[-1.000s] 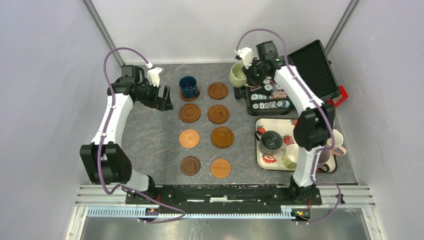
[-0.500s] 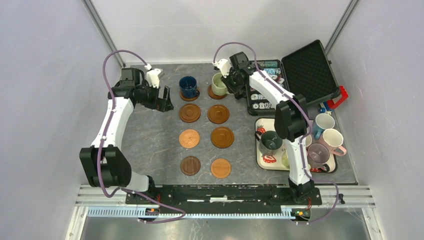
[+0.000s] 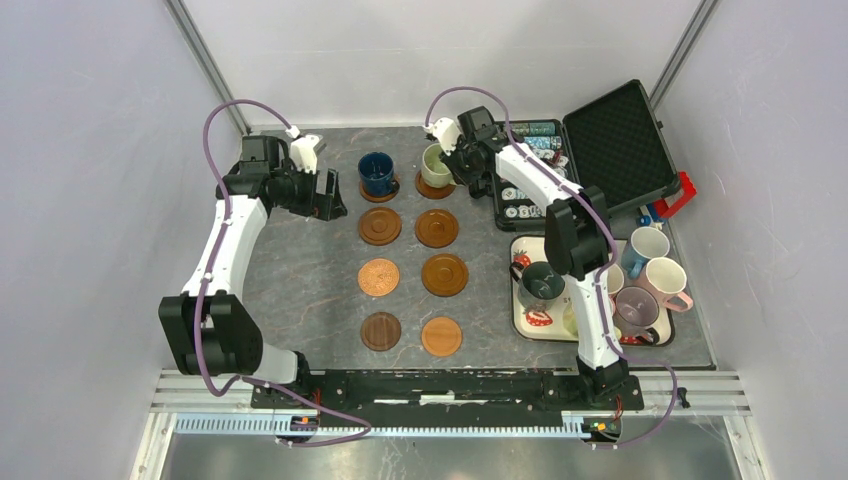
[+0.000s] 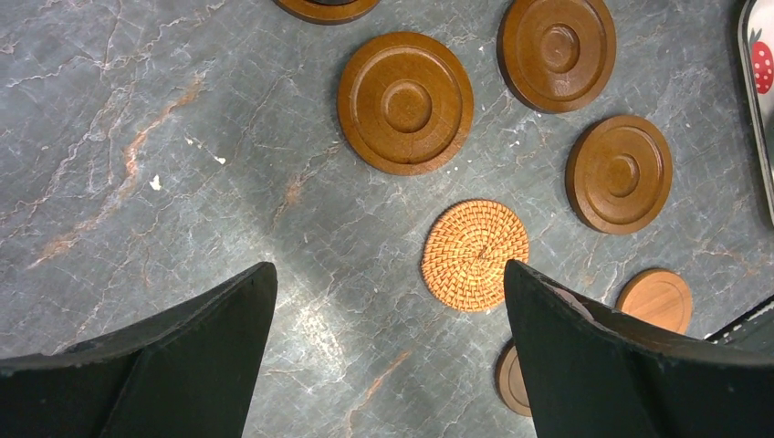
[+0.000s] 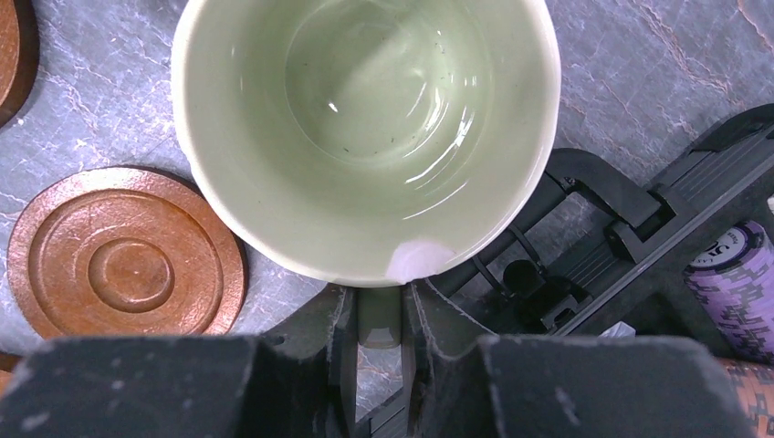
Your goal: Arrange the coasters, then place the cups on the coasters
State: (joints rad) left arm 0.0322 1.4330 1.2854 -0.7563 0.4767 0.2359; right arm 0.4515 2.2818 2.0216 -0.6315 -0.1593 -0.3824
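Several round wooden coasters lie in two columns on the grey table, among them a woven one [image 3: 378,277] [image 4: 475,255]. A dark blue cup [image 3: 377,172] stands on the far left coaster [image 3: 379,192]. My right gripper [image 3: 456,166] [image 5: 379,315] is shut on the handle of a pale green cup [image 3: 435,165] [image 5: 365,128], held upright over the far right coaster [image 3: 436,190] [image 5: 126,255]. Whether the cup's base touches that coaster I cannot tell. Left of the blue cup, my left gripper [image 3: 326,197] [image 4: 388,274] hangs open over bare table, holding nothing.
An open black case [image 3: 625,135] with poker chips [image 3: 540,190] sits right of the green cup. Nearer, a strawberry-print tray [image 3: 527,318] holds a grey-green cup [image 3: 543,282], with light blue [image 3: 645,247], pink [image 3: 668,280] and mauve [image 3: 635,305] cups beside it.
My right arm swung left with the pale green cup, from beside the chip case to over the far right coaster. The left arm has hardly moved.
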